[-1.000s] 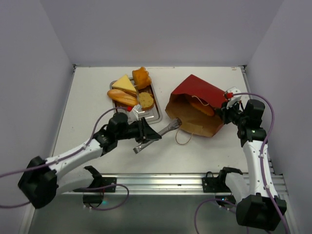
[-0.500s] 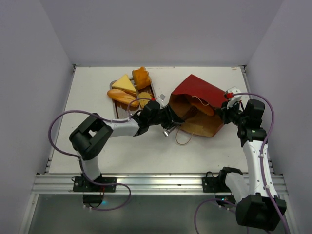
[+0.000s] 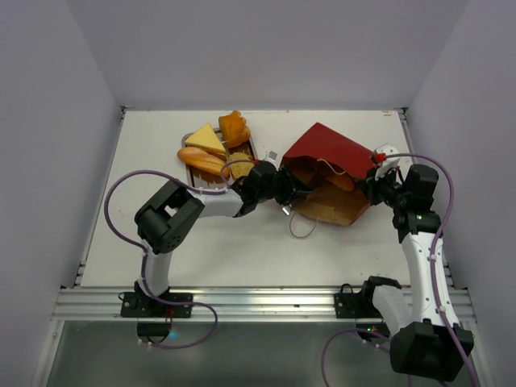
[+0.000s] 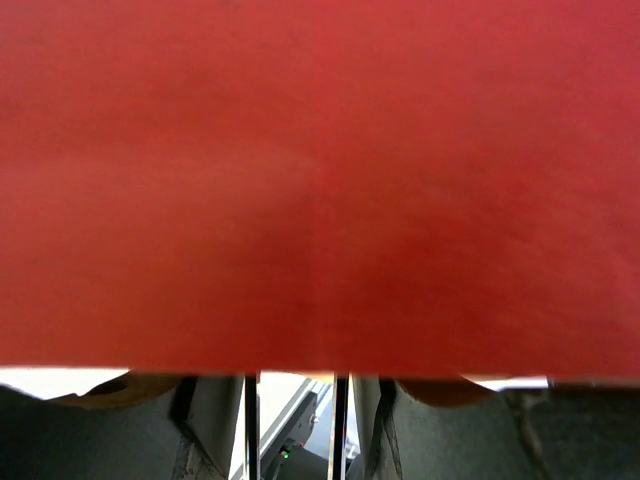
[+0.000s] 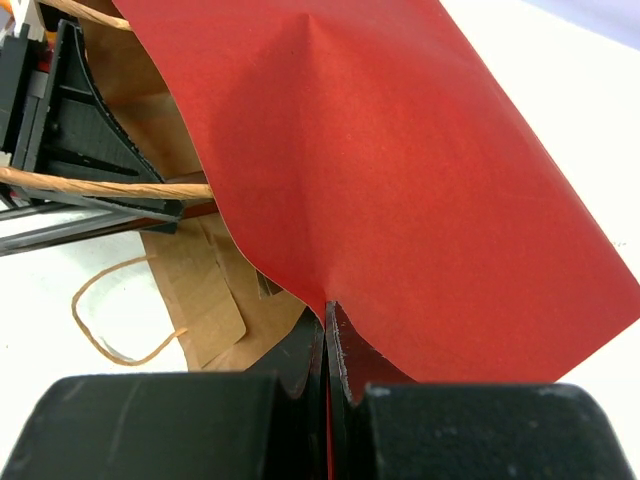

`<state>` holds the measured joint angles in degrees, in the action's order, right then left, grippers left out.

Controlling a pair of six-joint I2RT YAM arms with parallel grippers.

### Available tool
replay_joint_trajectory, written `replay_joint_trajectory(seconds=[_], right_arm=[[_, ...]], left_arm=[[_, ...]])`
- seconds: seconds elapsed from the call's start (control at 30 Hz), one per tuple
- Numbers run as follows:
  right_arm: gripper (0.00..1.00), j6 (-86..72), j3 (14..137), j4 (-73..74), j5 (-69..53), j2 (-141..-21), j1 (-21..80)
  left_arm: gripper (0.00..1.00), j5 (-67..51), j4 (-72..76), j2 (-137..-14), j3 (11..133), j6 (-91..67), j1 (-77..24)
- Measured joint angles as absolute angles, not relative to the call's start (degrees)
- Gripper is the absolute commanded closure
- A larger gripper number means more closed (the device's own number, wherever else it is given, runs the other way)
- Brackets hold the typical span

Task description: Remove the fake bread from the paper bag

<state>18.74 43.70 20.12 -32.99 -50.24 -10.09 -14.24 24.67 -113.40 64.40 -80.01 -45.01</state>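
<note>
two arms, the left arm (image 3: 201, 205) and the right arm (image 3: 421, 242), rise from the near edge of the white table (image 3: 137, 185). the left arm bends across to the middle. the left gripper (image 3: 290, 190) sits at the mouth of the paper bag (image 3: 326, 149), which lies on its side in the right half of the table, mouth turned to the front. in the left wrist view its jaws stand partly apart with light between them. red paper hides the tips, and nothing shows between them. a thin loop handle (image 3: 300, 227) lies on the table just in front of the bag's mouth.

on the right, the right gripper (image 3: 372, 187) is pinched tight on the bag's right-hand edge. the right wrist view shows a fold of red paper clamped between the closed jaws, with brown kraft lining beyond. one piece of the fake bread (image 3: 339, 179), an orange loaf, lies inside the bag and is seen through the open mouth.

farther back and to the left, just beside the left arm's wrist, a silver tray (image 3: 253, 143) carries four more pieces: a long baguette (image 3: 201, 161), a round slice (image 3: 240, 166), a pale yellow wedge (image 3: 205, 139), and at the far end an orange-brown bun (image 3: 235, 127).
</note>
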Motion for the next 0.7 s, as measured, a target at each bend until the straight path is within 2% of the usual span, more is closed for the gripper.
replay_joint_trajectory(seconds=[0.7], right_arm=[[1.0,18.8,43.7,20.1,-33.0,-50.2,-10.1]], left_arm=[[0.53,-13.1,24.8,-113.9,64.0,-83.6,-45.1]])
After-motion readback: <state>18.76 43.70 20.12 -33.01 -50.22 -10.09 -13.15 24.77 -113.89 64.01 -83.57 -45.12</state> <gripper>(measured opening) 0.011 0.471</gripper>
